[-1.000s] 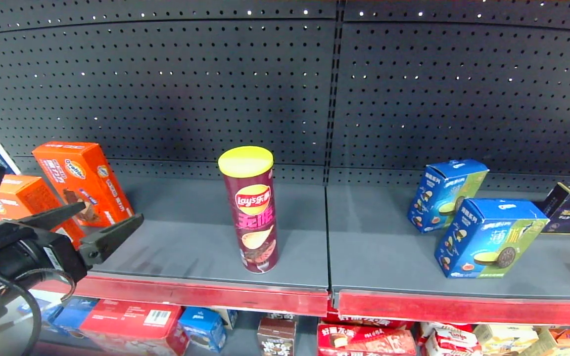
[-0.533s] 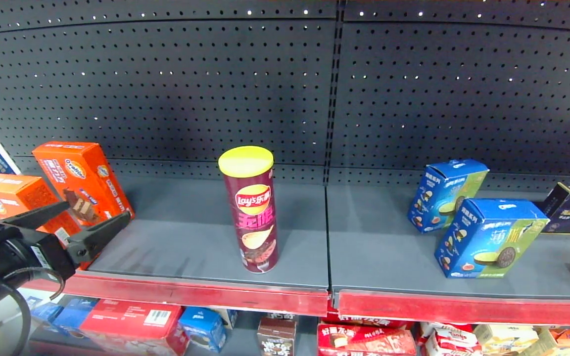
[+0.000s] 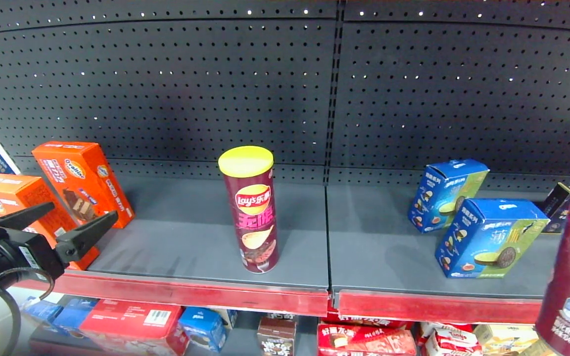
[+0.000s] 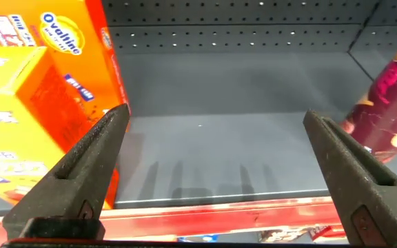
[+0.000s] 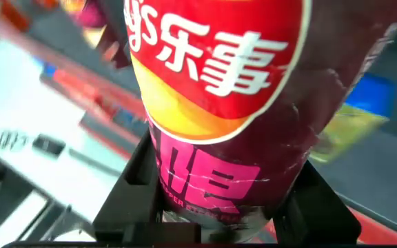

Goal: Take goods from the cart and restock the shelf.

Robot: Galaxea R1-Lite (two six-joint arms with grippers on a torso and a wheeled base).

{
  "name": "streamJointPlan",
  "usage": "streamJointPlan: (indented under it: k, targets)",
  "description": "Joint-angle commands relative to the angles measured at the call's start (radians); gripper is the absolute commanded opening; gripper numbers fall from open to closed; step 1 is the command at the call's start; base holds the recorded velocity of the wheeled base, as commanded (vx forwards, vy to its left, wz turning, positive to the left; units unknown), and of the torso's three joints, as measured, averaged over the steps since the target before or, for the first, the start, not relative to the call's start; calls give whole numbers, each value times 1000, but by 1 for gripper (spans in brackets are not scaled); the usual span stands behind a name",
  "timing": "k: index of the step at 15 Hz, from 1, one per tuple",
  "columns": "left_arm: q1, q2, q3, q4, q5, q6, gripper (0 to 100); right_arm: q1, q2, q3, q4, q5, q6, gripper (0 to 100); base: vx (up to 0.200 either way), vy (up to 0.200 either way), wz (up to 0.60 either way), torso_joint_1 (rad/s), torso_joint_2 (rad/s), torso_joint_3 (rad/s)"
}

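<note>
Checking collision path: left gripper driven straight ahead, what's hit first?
Likely the back panel: left gripper, open, points over bare shelf between orange box and can. Depth unclear.

Bare shelf is lying open between the orange boxes at the left and the upright chip can in the middle. A wider bare stretch is running from that can to the blue boxes, while a second can is hanging before the shelf's right end.

Matt grey metal shelf, perforated metal back panel, glossy standing can, glossy crinkled held can
</note>
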Motion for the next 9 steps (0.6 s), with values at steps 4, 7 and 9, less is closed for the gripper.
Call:
streamJointPlan:
  k: [4, 7, 9]
  targets:
    - [5, -7, 0, 0, -2, 0, 100, 14, 202, -9, -226, 34, -31, 0, 0, 0, 0, 0, 0, 0]
    - [5, -10, -1, 0, -2, 0, 100, 12, 268, -6, -293, 36, -37, 0, 0, 0, 0, 0, 0, 0]
    - [6, -9, -6, 0, -2, 0, 100, 0, 368, -12, -418, 62, -38, 0, 0, 0, 0, 0, 0, 0]
